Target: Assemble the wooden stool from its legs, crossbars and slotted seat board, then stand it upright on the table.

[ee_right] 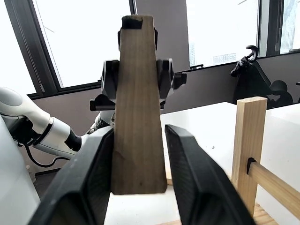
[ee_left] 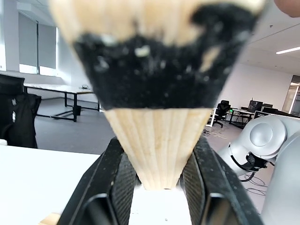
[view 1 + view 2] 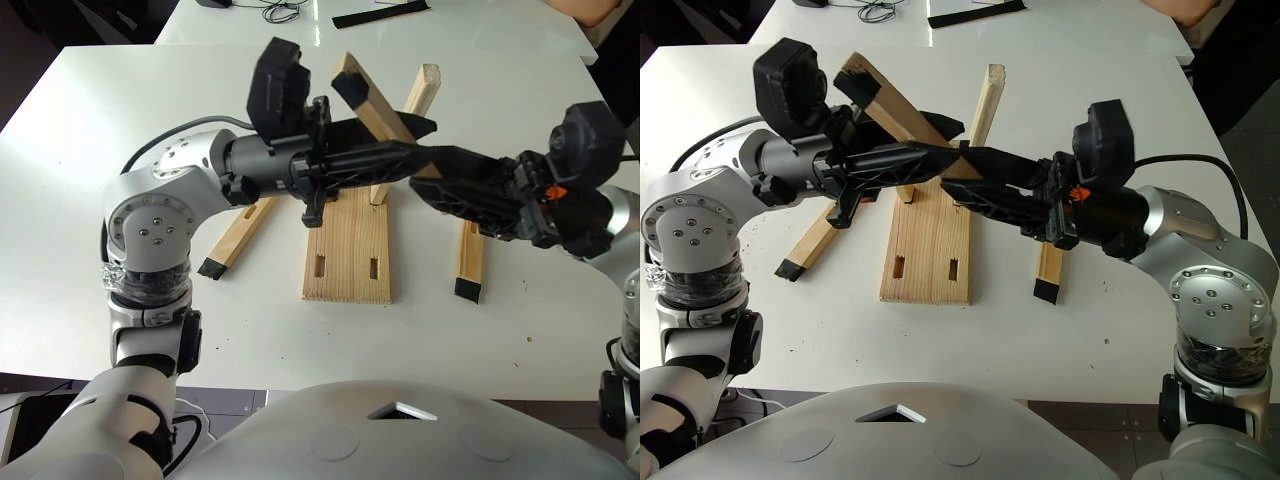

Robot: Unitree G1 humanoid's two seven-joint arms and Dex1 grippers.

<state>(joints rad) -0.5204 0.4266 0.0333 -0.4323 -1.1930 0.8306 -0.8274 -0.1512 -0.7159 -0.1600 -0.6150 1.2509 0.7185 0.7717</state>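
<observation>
A wooden leg [image 3: 365, 95] with a black-tipped end slants up over the table, and my left gripper holds it while my right lets go. My left gripper [image 3: 420, 140] reaches in from the left and is shut on it; its fingers [image 2: 117, 183] press the leg's [image 2: 159, 140] sides. Coming from the right, my right gripper [image 3: 425, 185] is opening around the same leg [image 1: 138, 117] lower down. The slotted seat board [image 3: 348, 245] lies flat beneath. A second leg [image 3: 420, 92] stands tilted at the board's far end, with a crossbar [image 1: 276, 187] in it.
Two more legs lie flat on the white table [image 3: 100, 150], one to the left of the board [image 3: 238, 235] and one to its right [image 3: 468, 262]. Behind, a second table carries cables [image 3: 280, 10] and a black strip [image 3: 380, 14].
</observation>
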